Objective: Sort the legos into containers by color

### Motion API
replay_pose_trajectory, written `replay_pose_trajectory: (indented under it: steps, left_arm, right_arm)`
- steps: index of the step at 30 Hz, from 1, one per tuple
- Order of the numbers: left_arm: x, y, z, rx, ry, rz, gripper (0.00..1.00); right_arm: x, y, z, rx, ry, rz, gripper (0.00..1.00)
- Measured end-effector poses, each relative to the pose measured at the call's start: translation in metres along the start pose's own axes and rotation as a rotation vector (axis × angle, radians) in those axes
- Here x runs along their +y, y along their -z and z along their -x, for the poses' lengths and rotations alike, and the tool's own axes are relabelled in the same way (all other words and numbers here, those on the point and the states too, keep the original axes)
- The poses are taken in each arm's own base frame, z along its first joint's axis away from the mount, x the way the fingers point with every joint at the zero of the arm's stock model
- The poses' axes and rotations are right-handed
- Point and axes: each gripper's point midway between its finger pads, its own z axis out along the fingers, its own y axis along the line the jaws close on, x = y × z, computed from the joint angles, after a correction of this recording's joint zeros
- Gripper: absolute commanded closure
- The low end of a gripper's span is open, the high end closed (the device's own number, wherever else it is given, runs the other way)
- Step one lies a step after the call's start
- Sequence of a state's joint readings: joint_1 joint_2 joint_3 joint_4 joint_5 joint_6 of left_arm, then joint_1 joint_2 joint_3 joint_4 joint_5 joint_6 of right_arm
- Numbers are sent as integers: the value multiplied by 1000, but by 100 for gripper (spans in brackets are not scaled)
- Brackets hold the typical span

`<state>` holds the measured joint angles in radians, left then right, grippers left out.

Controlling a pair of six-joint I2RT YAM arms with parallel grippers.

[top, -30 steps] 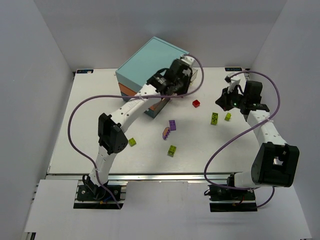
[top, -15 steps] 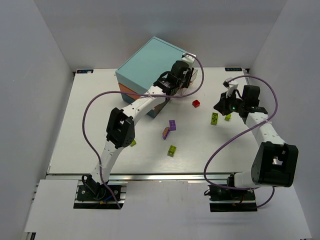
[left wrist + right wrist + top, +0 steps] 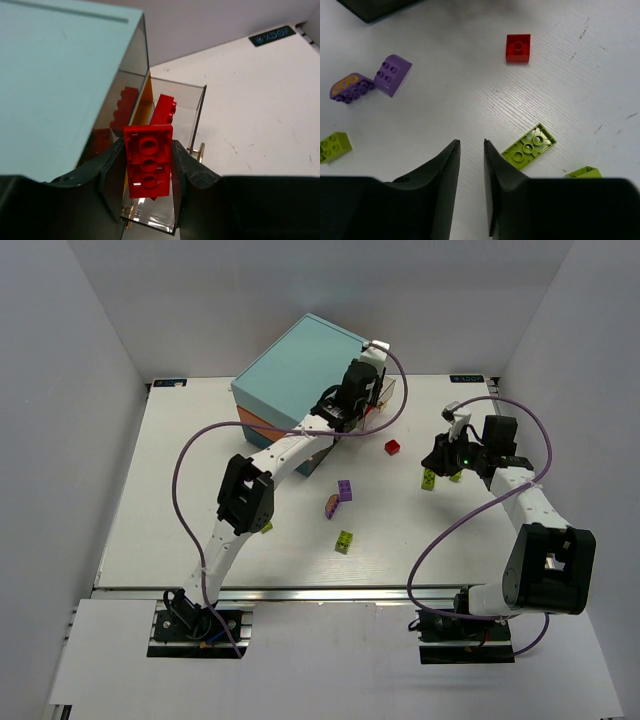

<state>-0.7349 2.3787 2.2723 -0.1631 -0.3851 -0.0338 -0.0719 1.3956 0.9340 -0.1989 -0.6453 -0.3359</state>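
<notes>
A: Two arms, quick. Left side?
B: Left fingers are clamped on a red lego, underside to the camera, three round sockets showing. Long axis runs along the fingers, far end pointing at the clear drawer just ahead of the tips. Another red piece sits inside it, beyond the held one. Light teal chest top is left of the fingers.
A: Right side?
B: Right fingers narrowly apart, nothing between, hovering over the table. Yellow-green plate just ahead-right of the tips, lying flat, long axis diagonal, near end toward the fingers. Small red square lego well ahead, slightly right. Purple lego and a purple piece with a yellow print ahead-left, touching each other.
A: Any text?
B: Black label ahead-right of the left fingers at the table edge. White characters, can't read them.
A: Surface, room?
B: White table, faint scuffs. Plain white walls around.
</notes>
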Motion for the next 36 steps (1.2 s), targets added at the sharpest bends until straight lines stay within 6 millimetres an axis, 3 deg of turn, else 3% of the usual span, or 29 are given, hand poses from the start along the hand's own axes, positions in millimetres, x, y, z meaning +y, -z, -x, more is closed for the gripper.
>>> replay_pose_trajectory:
  steps: [3, 4, 6, 10, 13, 15, 19, 22, 23, 28, 32, 36]
  left_arm:
    - [-3, -7, -20, 32, -8, 0, 44]
    - [-3, -9, -26, 44, -11, -1, 41]
    - [-6, -10, -38, 68, -14, -4, 33]
    - [-14, -8, -38, 67, -7, -18, 28]
    - [-15, -8, -37, 63, 2, -18, 29]
    - [-16, -7, -33, 57, 7, -20, 34]
    - [-22, 9, -8, 41, 56, -75, 47]
    - [-19, 45, 22, 44, 93, -134, 41]
    - [-16, 64, 33, 44, 108, -149, 35]
    - [16, 181, 78, -6, 217, -202, 25]
    - [45, 265, 77, -39, 328, -221, 23]
    - [64, 302, 34, 20, 419, -181, 22]
  right_arm:
    - [4, -1, -1, 2, 22, 25, 52]
    - [5, -2, -2, 3, 32, 33, 41]
    - [5, -6, -5, 11, 46, 49, 37]
    - [-1, -19, -11, 43, 58, 77, 34]
    - [-10, -30, -10, 57, 60, 81, 34]
    - [-15, -39, -7, 67, 52, 82, 34]
    - [-35, -71, 12, 82, 52, 60, 31]
    - [-43, -105, 25, 113, 59, 49, 28]
    - [-45, -116, 27, 123, 60, 46, 28]
    - [-40, -157, 22, 206, 53, 36, 26]
    - [-37, -169, 4, 283, 53, 5, 26]
    - [-45, -171, -12, 348, 59, -59, 30]
